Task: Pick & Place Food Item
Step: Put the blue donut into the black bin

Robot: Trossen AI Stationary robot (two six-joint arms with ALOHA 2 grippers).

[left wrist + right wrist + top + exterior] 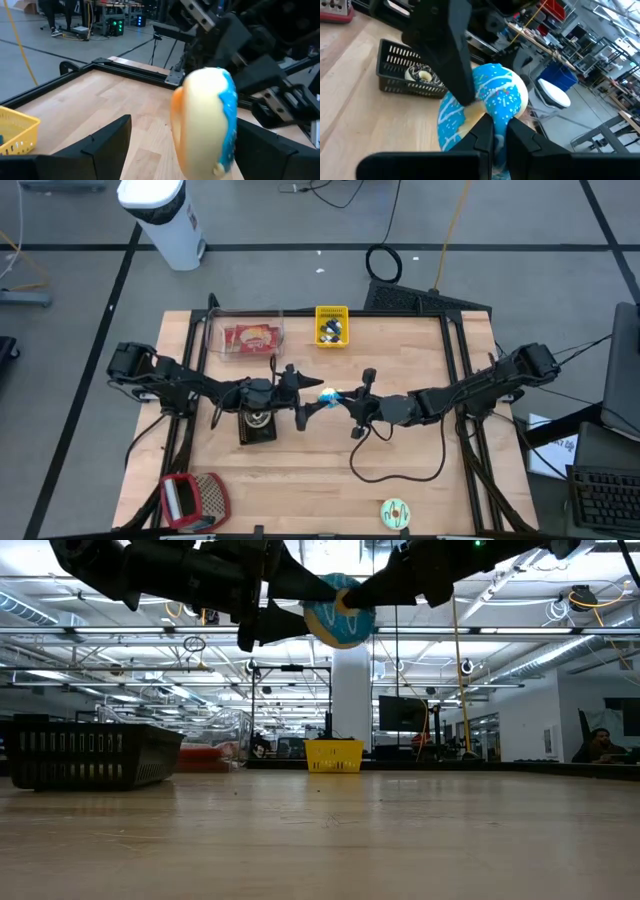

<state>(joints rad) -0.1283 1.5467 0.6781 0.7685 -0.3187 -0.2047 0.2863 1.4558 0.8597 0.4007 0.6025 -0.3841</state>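
While both arms met high over the wooden table (400, 480), the left gripper (312, 407) stood wide open around the blue-iced donut (328, 395), and the right gripper (346, 401) pinched its edge. That thin hold looked risky; any twist might drop it.
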